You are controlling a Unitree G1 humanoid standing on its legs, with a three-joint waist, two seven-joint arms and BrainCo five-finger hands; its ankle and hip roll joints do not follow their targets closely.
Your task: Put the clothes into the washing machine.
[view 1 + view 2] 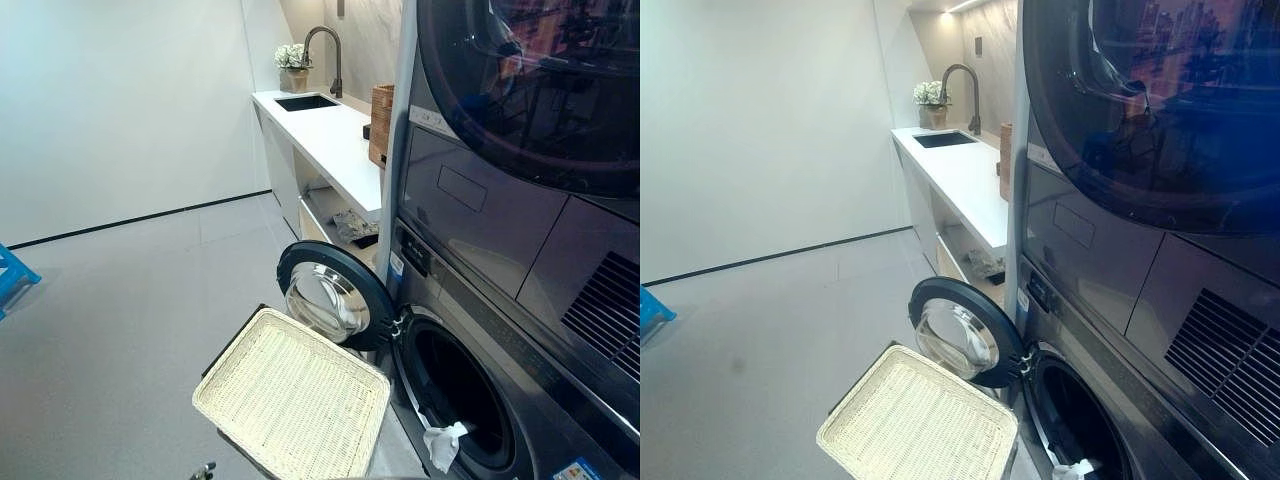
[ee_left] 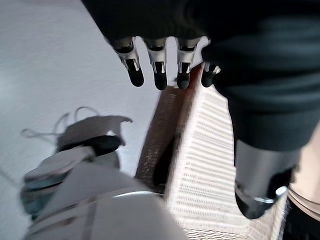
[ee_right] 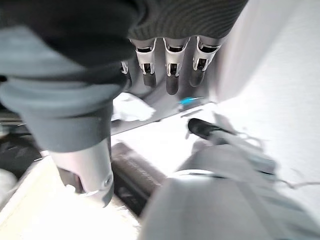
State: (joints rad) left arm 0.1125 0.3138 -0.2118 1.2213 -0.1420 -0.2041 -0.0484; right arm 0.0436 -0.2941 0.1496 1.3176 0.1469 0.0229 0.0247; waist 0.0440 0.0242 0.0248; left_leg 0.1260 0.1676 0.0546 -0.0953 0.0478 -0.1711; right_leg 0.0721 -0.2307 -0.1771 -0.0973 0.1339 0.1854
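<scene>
Your left hand [image 2: 165, 60] hangs with its fingers [image 2: 160, 75] straight and apart, holding nothing, above the rim of the wicker basket [image 1: 295, 400]; your right hand [image 3: 170, 65] is likewise slack, fingers [image 3: 172, 75] extended and empty, with a scrap of white cloth [image 3: 131, 108] just past them. That white cloth [image 1: 444, 443] drapes over the lower lip of the washing machine [image 1: 500, 400] opening, partly inside the drum and partly hanging out, and the basket looks empty, so the loading seems nearly done. The risk from here, as I judge it, is the cloth being left on the lip: swing the round door [image 1: 335, 297] shut on it and it would be trapped in the seal, or a careless push could drag it out onto the floor [image 1: 110, 330]. Mind your edges too: the basket stands tilted just beside the open door, almost touching it, narrowing your reach into the drum. You have open floor to your left, while the worktop [image 1: 330, 140] beyond sits well apart
</scene>
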